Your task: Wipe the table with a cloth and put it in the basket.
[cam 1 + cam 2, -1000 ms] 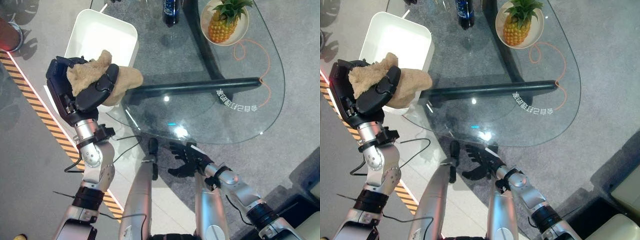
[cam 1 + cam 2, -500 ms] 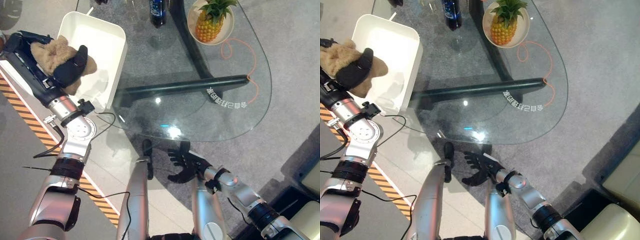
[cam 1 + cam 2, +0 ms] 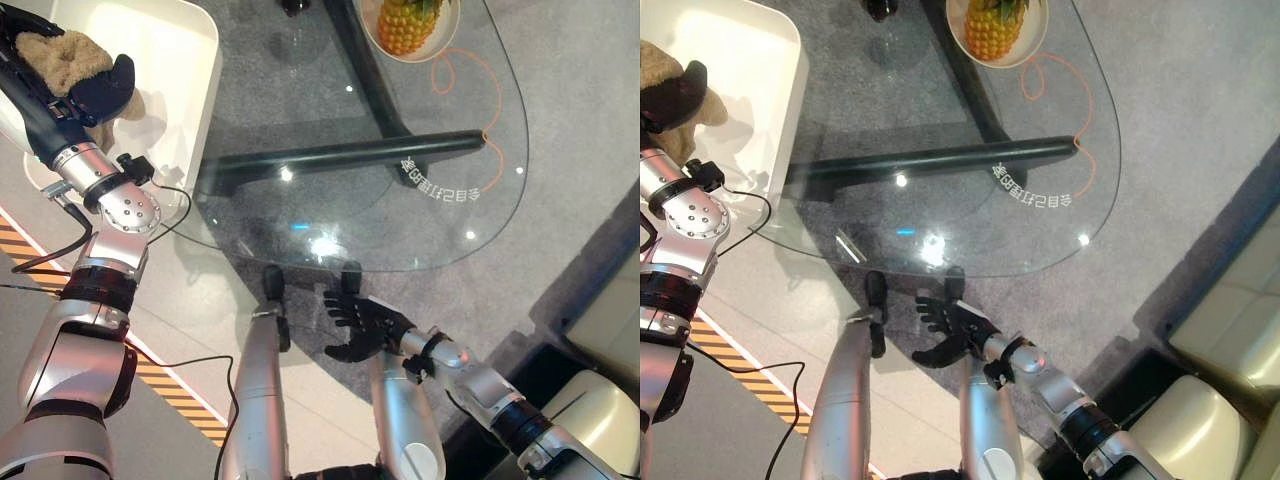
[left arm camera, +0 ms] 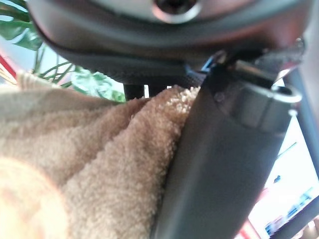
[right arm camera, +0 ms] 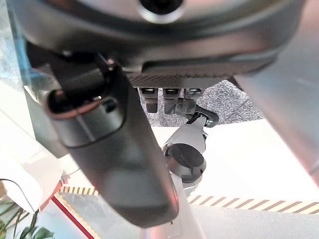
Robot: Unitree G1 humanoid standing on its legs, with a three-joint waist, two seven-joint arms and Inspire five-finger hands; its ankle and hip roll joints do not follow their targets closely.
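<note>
A tan fluffy cloth is bunched in my left hand, whose thumb curls over it. That hand is above the white basket at the upper left, on the glass table. From the left wrist view the cloth presses against the dark thumb. My right hand hangs below the table's near edge, low in the middle, fingers spread and holding nothing.
A pineapple on a plate stands at the table's far side, next to an orange cord. A dark bar lies under the glass. Orange-black floor tape runs at the lower left. A cream seat is at the right.
The camera has shifted, sliding the scene up. My left hand has carried the cloth further left, from the table's edge to above the basket. The right hand stays low.
</note>
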